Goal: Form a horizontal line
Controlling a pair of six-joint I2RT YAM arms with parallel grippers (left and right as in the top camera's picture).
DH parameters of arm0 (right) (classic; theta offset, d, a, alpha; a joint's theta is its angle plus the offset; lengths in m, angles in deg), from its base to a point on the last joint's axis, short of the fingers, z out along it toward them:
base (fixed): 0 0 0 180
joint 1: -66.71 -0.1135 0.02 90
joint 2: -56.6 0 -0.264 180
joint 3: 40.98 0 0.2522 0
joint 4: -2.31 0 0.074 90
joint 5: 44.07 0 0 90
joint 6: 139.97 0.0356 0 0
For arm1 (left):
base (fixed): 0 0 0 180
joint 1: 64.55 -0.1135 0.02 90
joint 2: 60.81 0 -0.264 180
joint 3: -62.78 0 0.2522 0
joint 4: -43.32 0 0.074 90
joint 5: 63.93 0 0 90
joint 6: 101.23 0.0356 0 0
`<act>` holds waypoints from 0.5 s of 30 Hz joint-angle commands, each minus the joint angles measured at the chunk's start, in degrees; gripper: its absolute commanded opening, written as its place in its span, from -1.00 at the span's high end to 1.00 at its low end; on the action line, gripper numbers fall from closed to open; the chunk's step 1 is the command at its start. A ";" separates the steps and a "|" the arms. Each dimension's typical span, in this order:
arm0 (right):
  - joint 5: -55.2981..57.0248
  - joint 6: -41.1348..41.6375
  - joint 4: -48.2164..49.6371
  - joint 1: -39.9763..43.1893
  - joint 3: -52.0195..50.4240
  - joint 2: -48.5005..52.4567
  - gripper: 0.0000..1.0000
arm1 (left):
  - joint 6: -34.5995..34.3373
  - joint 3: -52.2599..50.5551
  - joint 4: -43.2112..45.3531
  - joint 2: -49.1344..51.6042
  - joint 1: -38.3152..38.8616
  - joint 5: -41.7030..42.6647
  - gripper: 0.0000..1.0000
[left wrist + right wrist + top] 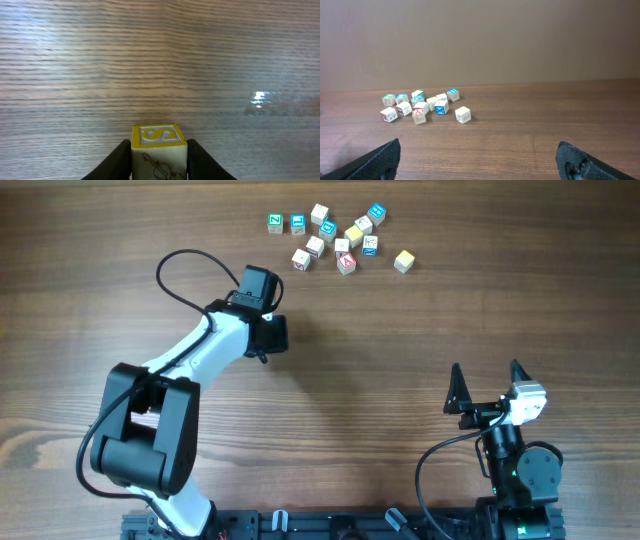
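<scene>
At the far side of the wooden table [400,330], the letter cubes [340,238] lay in a loose bunch, not in a straight row. Some of them touched each other and some sat a little apart. A green cube [275,223] and a blue cube [297,223] sat side by side at the left end of the bunch. A cube with a red A [346,264] sat at the near edge of the bunch. A pale yellow cube [403,261] sat by itself just to the right. The left gripper [268,338] was well away from the bunch, nearer the middle of the table. From above, its own body hid what it held. In the left wrist view, its two black fingers [117,160] pressed on both sides of a yellow S cube [159,136], so the jaws were clamped on that cube. I could not tell if the cube touched the wood or hung just over it. The right gripper [485,375] was held high on the right side, far from all the cubes. Its jaws stood wide apart with nothing between them. In the right wrist view, the bunch [420,105] showed far off in front of it.
</scene>
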State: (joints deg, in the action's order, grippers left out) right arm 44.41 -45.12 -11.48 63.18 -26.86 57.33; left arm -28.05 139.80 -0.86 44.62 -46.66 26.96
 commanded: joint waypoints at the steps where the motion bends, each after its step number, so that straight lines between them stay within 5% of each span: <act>1: -0.96 -0.35 0.17 0.17 -0.07 -0.31 -1.00 | 0.11 -0.44 -0.17 -0.37 1.01 -0.15 0.33; 8: -0.96 -0.35 0.17 0.17 -0.07 -0.31 -0.99 | 0.11 -0.44 -0.17 -0.37 1.01 -0.17 0.28; 15: -0.96 -0.35 0.17 0.17 -0.07 -0.31 -0.99 | 0.11 -0.44 -0.20 -0.37 1.01 -0.59 -0.03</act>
State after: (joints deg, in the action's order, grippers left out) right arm 44.41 -45.12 -11.48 63.18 -26.86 57.33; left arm -28.05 139.80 -1.01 44.62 -45.78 26.93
